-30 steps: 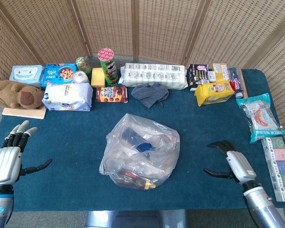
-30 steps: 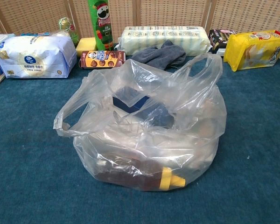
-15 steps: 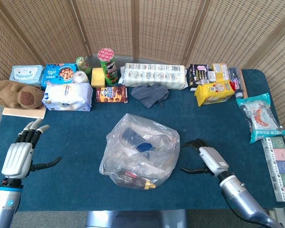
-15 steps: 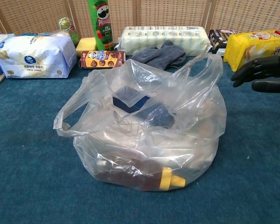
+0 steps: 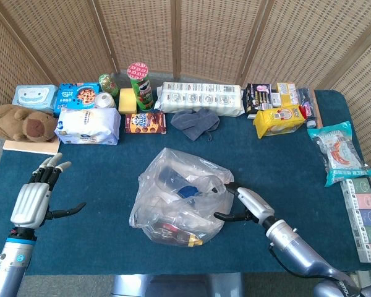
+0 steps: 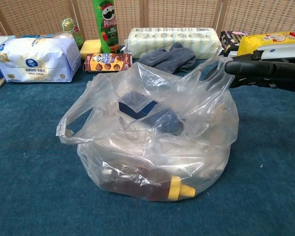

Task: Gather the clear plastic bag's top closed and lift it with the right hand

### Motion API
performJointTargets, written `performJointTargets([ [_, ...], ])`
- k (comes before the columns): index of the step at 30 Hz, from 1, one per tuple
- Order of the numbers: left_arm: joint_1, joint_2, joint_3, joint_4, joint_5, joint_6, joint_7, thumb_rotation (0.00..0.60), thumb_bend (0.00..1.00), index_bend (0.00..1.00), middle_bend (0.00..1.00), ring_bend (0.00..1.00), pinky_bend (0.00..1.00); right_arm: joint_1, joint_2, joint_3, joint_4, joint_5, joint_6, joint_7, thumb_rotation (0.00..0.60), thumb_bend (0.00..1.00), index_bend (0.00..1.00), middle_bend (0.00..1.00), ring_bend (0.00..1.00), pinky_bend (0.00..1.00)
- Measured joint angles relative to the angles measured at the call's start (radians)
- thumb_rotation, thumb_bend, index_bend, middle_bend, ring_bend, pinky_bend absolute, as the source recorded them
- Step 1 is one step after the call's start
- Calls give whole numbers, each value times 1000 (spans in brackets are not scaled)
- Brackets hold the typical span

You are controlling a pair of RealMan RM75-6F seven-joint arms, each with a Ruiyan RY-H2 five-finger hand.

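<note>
Right hand (image 5: pixel 247 205): fingers apart, thumb low and the rest above; fingertips (image 6: pixel 232 67) at the bag's near side wall, by its handle loop; whether they touch the film cannot be told; nothing gripped.
Clear plastic bag (image 5: pixel 182 197): sits on the table just to the left of the right hand, top loose and ungathered, both handle loops slack; not lifted.
Bag contents: a dark blue item high in the middle, a brown bottle with a yellow cap (image 6: pixel 179 189) lying at the bottom front, below and left of the right hand.
Left hand (image 5: pixel 36 197): well apart from the bag on its far side, palm down, fingers straight and spread, thumb out sideways; holds nothing.
Table (image 5: pixel 99 173): dark blue cloth under both hands.
Grey cloth (image 5: pixel 196 121): crumpled, beyond the bag, away from the right hand.
Yellow pack (image 5: pixel 278 120): beyond the right hand, near the back row.
Green crisp tube (image 5: pixel 140 85): upright in the back row, far beyond the bag.
Plush toy (image 5: pixel 21 122): beyond the left hand, at the table's edge.
</note>
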Motion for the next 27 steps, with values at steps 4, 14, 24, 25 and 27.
performJointTargets([
  [4,-6,-7,0,13,-9,-7,-10,230,118,138,32,0,132,14,12,37,-19,-4,-49,157,212,77,246,258,152,36],
  [14,-14,-18,2,41,-46,-19,-16,233,118,139,32,0,131,39,32,136,-45,-113,-147,714,213,77,296,309,191,36],
  [24,-27,-34,13,65,-91,-51,-13,231,119,138,32,0,131,58,40,121,-3,-364,-86,1241,214,77,340,361,248,62],
  [25,-28,-36,14,66,-93,-52,-13,231,119,138,32,0,131,62,43,112,4,-386,-71,1269,214,76,340,362,248,62],
  [27,-29,-36,16,67,-93,-53,-12,233,120,138,32,0,131,73,47,91,22,-428,-47,1304,217,76,341,362,248,62],
])
